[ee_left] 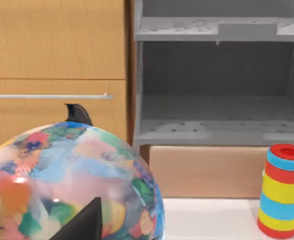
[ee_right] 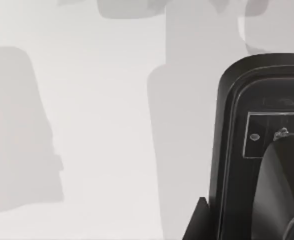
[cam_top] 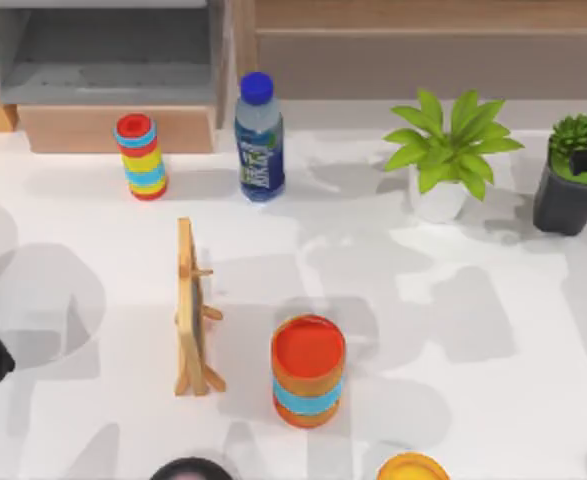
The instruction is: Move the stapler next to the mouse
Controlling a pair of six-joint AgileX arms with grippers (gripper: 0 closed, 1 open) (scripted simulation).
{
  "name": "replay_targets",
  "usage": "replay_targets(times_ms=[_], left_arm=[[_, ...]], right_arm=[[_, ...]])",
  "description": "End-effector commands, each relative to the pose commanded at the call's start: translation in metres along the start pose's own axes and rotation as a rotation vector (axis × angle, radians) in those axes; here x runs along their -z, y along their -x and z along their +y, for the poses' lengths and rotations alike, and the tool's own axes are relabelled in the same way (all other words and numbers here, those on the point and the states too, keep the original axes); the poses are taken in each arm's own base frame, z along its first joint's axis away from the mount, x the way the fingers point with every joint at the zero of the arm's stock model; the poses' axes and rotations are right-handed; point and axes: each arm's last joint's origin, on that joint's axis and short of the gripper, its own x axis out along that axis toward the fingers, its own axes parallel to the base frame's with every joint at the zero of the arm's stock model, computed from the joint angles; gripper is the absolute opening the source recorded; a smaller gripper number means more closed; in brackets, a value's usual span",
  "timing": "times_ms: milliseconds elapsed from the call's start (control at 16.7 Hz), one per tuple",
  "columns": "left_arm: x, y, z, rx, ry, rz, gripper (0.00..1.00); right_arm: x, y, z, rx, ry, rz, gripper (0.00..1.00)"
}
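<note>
Looking down our right wrist, we've got the stapler [ee_right: 267,125] right there, black and close, lying flat on the white table [ee_right: 96,125]. Its rounded end and long edge sit just beside the dark tip of our right hand [ee_right: 199,225]. Whether that hand has closed on it or stands apart, we cannot tell. Beyond the stapler's edge, away from the hand, open white tabletop runs out with only soft shadows across it.

Over on the other side, our left hand [ee_left: 84,225] sits parked tight against a many-coloured globe [ee_left: 61,175], and how wide it stands we cannot tell either. Past the globe from that hand rise a grey shelf unit [ee_left: 217,100] and a red, yellow and blue striped tube [ee_left: 283,192], which stands upright on the table's far side.

From above, the middle is busier: a striped orange cup [cam_top: 308,370] stands just beside a small wooden easel [cam_top: 195,310], well apart from both hands. A water bottle [cam_top: 259,135], a leafy plant in a white pot [cam_top: 448,150] and a dark-potted plant [cam_top: 570,190] line the back edge. Between cup and plants lies a broad open stretch.
</note>
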Motion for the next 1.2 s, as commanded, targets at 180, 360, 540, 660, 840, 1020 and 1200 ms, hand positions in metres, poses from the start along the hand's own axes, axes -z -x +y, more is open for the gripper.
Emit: replay_targets(times_ms=[180, 360, 540, 660, 840, 1020, 1200], left_arm=[[0.0, 0.0, 0.0, 0.0, 0.0, 0.0, 1.0], [0.0, 0.0, 0.0, 0.0, 0.0, 0.0, 1.0], [0.0, 0.0, 0.0, 0.0, 0.0, 0.0, 1.0], [0.0, 0.0, 0.0, 0.0, 0.0, 0.0, 1.0], [0.0, 0.0, 0.0, 0.0, 0.0, 0.0, 1.0], [0.0, 0.0, 0.0, 0.0, 0.0, 0.0, 1.0], [0.0, 0.0, 0.0, 0.0, 0.0, 0.0, 1.0]], right_arm=[[0.0, 0.004, 0.001, -0.001, 0.004, -0.021, 0.0], [-0.001, -0.006, 0.001, -0.009, 0.003, -0.014, 0.0], [-0.001, -0.029, 0.0, -0.018, 0.001, 0.031, 0.0], [-0.001, -0.049, 0.0, -0.024, 0.001, 0.069, 0.0], [0.001, -0.08, 0.0, -0.032, 0.003, 0.127, 0.0], [0.005, -0.106, -0.002, -0.033, 0.002, 0.173, 0.0], [0.007, -0.115, -0.003, -0.031, 0.0, 0.194, 0.0]])
